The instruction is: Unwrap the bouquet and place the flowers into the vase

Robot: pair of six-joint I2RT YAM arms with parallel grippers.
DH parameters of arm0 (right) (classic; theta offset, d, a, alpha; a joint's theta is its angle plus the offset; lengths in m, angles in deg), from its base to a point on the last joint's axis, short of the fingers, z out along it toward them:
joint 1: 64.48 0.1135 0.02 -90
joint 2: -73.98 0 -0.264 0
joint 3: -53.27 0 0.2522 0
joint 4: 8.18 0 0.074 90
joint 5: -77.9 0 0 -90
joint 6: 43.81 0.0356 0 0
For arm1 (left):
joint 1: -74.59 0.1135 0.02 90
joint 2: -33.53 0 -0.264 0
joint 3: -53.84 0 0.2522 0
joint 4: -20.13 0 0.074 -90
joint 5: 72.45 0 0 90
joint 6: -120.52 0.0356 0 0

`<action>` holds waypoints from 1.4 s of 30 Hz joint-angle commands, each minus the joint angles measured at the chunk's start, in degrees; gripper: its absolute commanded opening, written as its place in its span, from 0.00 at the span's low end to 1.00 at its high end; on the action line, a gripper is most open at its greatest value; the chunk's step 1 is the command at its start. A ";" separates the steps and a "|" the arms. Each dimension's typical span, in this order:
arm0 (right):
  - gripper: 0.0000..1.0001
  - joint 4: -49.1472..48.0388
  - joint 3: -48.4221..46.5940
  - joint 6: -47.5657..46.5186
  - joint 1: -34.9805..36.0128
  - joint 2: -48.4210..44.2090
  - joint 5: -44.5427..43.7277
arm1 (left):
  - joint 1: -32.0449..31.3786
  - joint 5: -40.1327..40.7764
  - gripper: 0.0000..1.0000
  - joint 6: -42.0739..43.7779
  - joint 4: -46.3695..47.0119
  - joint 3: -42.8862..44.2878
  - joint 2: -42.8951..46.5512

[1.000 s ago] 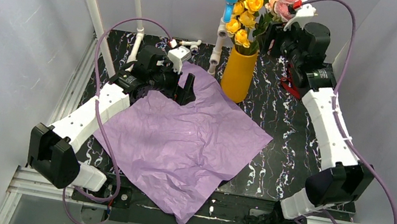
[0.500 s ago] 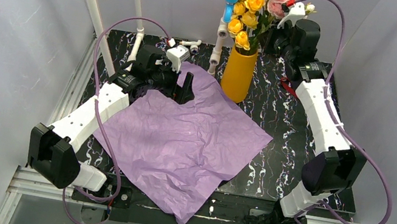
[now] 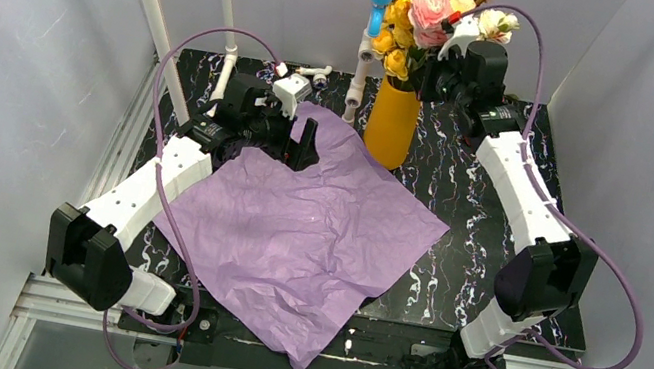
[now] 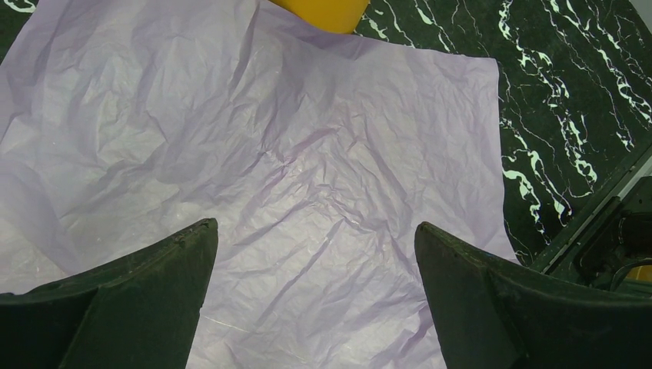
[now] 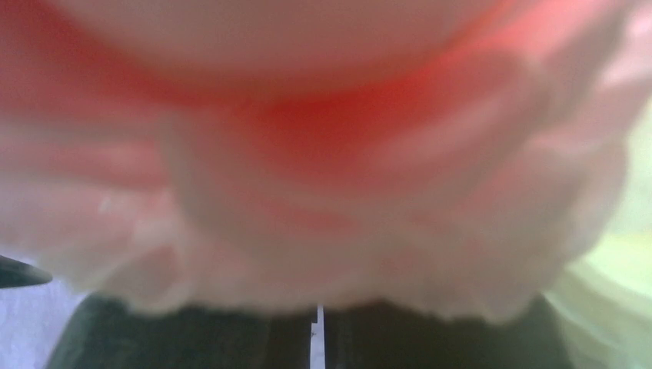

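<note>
The vase (image 3: 392,123), a smooth matte mustard-yellow cylinder, stands upright at the back of the black, white-veined worktop (image 3: 482,232). The flowers (image 3: 427,7), pink, yellow and cream fabric roses with green leaves, rise out of its mouth. The right fingers (image 5: 231,344) are up among the blooms, beside the pink ones. In the wrist view they are clenched to a thin slit under a blurred pink bloom (image 5: 323,154) that fills the frame; whether a stem is pinched between them cannot be told. The lilac wrapping paper (image 3: 304,231), crinkled and creased, lies spread flat, one corner hanging over the worktop's near edge and its far edge reaching the vase's foot. The left fingers (image 4: 131,307) hang released, wide apart, over the paper, well apart from the flowers.
</note>
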 commanded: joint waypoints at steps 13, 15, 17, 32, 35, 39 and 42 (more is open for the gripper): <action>0.49 0.39 3.03 -1.98 0.07 -8.61 2.67 | 2.09 -0.90 1.00 1.57 -5.26 2.48 1.24; 0.56 0.58 3.20 -2.23 0.07 -10.54 2.99 | 2.49 -1.46 1.00 2.10 -6.63 2.95 1.59; 0.68 0.92 4.07 -2.40 0.07 -12.58 3.10 | 2.92 -2.22 1.00 2.91 -8.49 3.64 1.91; 0.98 16.16 39.33 -15.01 0.04 -41.45 -0.85 | 11.01 13.00 1.00 4.22 -36.47 -11.44 20.98; 0.98 15.95 42.27 -15.88 0.03 -42.95 -1.84 | 13.67 16.85 1.00 4.39 -35.83 -12.87 22.77; 0.98 15.06 45.14 -16.41 -0.01 -44.07 -2.63 | 14.27 17.65 1.00 5.94 -34.60 -13.79 23.83; 0.98 14.76 46.08 -16.18 0.02 -44.34 -3.10 | 14.38 18.63 1.00 6.12 -33.86 -14.21 23.75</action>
